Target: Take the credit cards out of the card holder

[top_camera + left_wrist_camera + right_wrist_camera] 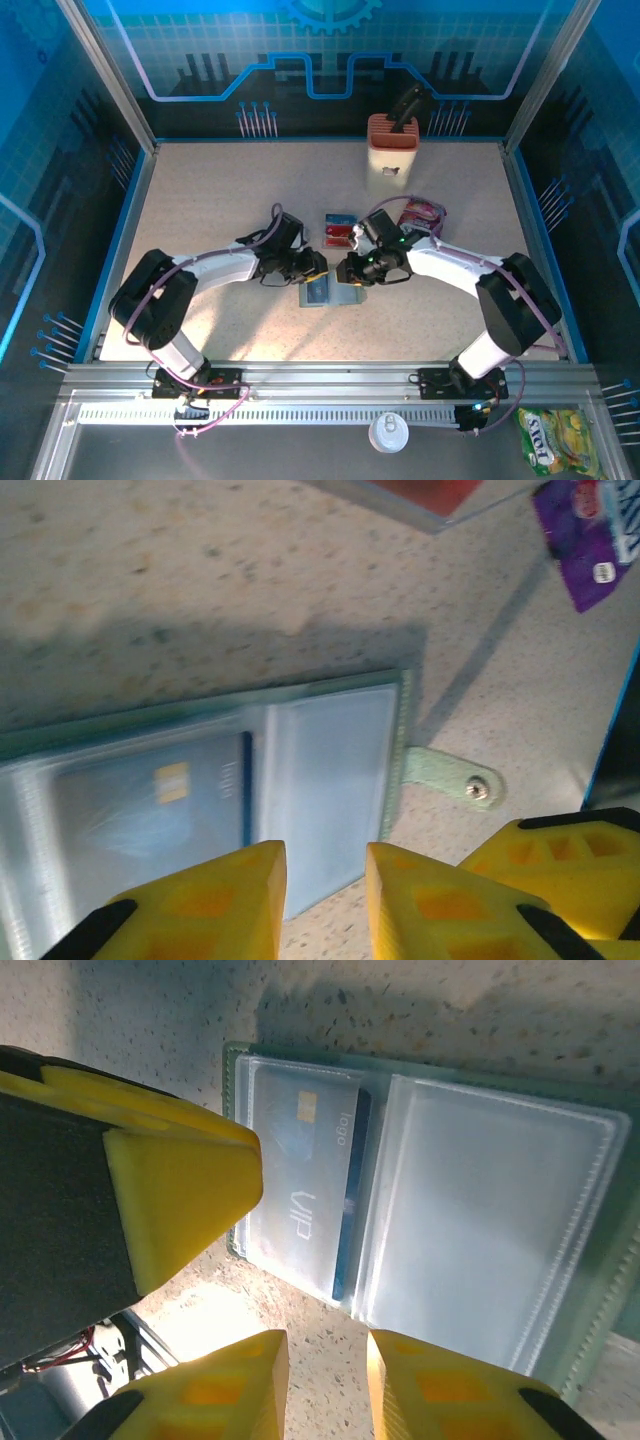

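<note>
Card holder (345,296) lies open and flat on the tabletop (220,210), near centre, between the two hands. Clear pockets face up.

Right wrist view: blue credit card (305,1195) with gold chip sits in the left-hand pocket. The neighbouring pocket (490,1220) looks see-through, with no card seen in it. Left wrist view: snap tab (452,778) sticks out from the holder's edge, flat on the tabletop.

Left hand (318,267) is over the holder's left side. Its yellow fingers (200,905) are narrowly parted, with nothing visible between them. Right hand (347,270) is over the right side, just beside the left hand. Its fingers (455,1390) are also narrowly parted and grip nothing visible. Cannot tell whether either hand's tips touch the holder.

Just beyond the holder, a clear case with something blue and red in it lies on the tabletop. Purple-red snack packet (422,212) is to its right.

Orange-and-cream block (391,150) stands near the far edge with a dark object in its top. White lid (386,432) and yellow-green packet (558,440) lie on the front ledge.
</note>
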Motion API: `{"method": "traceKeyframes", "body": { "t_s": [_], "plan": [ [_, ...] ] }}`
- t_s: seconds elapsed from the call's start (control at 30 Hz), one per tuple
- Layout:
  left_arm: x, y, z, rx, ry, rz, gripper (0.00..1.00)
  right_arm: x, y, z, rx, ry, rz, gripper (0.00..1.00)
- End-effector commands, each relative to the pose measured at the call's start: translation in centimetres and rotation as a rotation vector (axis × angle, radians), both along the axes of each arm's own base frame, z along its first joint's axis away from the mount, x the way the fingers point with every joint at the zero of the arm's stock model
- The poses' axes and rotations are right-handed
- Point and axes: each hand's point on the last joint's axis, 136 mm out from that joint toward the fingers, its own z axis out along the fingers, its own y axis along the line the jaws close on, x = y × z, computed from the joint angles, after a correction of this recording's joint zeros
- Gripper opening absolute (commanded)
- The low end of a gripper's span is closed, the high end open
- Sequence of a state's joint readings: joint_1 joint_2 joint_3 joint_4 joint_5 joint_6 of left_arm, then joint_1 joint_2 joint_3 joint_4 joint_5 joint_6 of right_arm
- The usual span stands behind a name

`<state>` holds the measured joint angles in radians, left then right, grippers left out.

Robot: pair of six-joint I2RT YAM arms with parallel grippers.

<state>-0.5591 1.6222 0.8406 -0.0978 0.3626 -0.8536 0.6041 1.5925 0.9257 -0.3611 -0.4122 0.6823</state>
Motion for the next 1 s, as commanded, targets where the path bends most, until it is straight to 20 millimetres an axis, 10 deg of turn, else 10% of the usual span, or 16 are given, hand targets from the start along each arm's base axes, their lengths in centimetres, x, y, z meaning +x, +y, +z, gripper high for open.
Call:
{"method": "traceKeyframes", "body": {
  "t_s": [0.0, 0.97],
  "plan": [
    [-0.6, 1.4, -0.1, 0.034, -0.028, -0.001, 0.25, 0.1, 1.9, 0.0, 0.034, 0.012, 0.021, 0.27],
    [-2.8, 4.9, -4.1, 0.187, 0.022, -0.013, 0.07, 0.5, 4.7, -3.0, 0.016, 0.069, 0.052, 0.27]
  ]
}}
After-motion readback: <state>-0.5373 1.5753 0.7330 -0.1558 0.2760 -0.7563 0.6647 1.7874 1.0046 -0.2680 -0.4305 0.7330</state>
